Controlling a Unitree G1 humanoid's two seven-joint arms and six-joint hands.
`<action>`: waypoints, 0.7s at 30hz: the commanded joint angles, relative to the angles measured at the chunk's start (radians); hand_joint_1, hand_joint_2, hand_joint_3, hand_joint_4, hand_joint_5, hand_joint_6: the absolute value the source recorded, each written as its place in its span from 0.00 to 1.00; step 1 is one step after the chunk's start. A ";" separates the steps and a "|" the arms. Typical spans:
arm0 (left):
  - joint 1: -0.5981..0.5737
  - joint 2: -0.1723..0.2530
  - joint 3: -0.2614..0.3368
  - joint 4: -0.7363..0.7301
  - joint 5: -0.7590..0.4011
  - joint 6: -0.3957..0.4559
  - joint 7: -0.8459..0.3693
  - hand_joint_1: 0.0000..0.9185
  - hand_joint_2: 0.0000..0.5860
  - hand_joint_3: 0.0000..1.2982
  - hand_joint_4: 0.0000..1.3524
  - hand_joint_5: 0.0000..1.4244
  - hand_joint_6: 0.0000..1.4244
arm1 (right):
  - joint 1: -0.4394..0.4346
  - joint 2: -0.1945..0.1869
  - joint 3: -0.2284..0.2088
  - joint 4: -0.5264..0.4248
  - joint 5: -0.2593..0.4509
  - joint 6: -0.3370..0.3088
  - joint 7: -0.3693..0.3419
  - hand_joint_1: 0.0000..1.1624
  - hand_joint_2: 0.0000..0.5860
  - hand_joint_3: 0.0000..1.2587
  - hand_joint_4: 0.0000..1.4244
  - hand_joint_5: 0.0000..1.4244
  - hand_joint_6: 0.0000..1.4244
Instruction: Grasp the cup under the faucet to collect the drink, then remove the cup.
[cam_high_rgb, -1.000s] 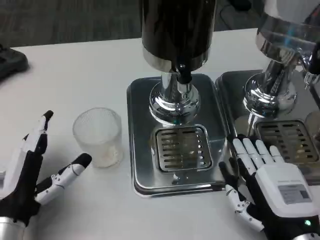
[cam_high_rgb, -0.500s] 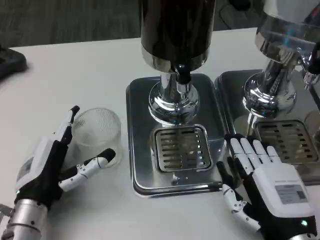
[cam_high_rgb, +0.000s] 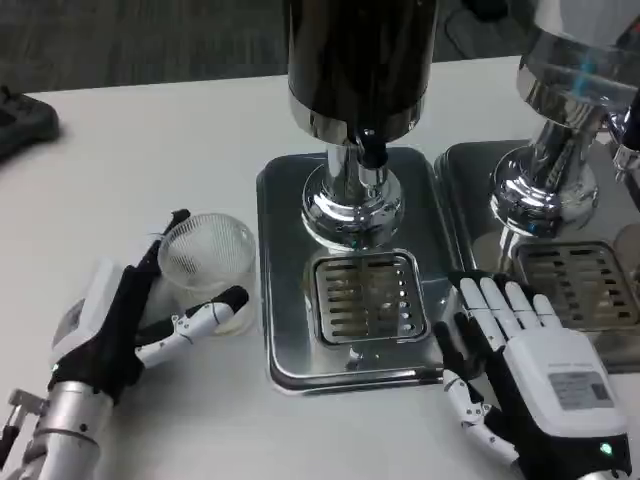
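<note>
- One clear cup (cam_high_rgb: 207, 262) is sitting on the white tabletop (cam_high_rgb: 150, 150), just left of the silver tray (cam_high_rgb: 345, 365). It is looking empty, though that is hard to tell.
- The left hand (cam_high_rgb: 130, 320) is reaching around the cup, its fingers (cam_high_rgb: 205, 312) wide on both sides, not squeezing.
- The right hand (cam_high_rgb: 525, 370) is lying flat, fingers spread, holding nothing.
- Two drink machines are standing here: a dark dispenser (cam_high_rgb: 360, 60) with its faucet (cam_high_rgb: 370, 150), and a second dispenser (cam_high_rgb: 575, 90), both cut off at the top edge.
</note>
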 joint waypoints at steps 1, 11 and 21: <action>-0.004 -0.003 -0.012 0.019 0.024 -0.008 0.030 0.41 0.16 0.22 0.23 0.37 0.41 | 0.010 0.006 0.001 -0.010 -0.003 0.008 -0.011 0.00 0.85 0.00 0.00 0.00 0.00; 0.004 -0.002 -0.005 0.033 0.049 -0.060 0.126 0.49 0.22 0.33 0.35 0.48 0.56 | 0.004 0.002 -0.001 -0.006 0.000 0.001 -0.010 0.00 0.84 0.00 0.00 0.00 0.00; -0.006 -0.005 0.003 0.068 0.064 -0.153 0.239 0.51 0.26 0.37 0.40 0.56 0.64 | 0.002 0.005 -0.001 -0.003 -0.001 0.000 -0.016 0.00 0.84 0.00 0.00 0.00 0.00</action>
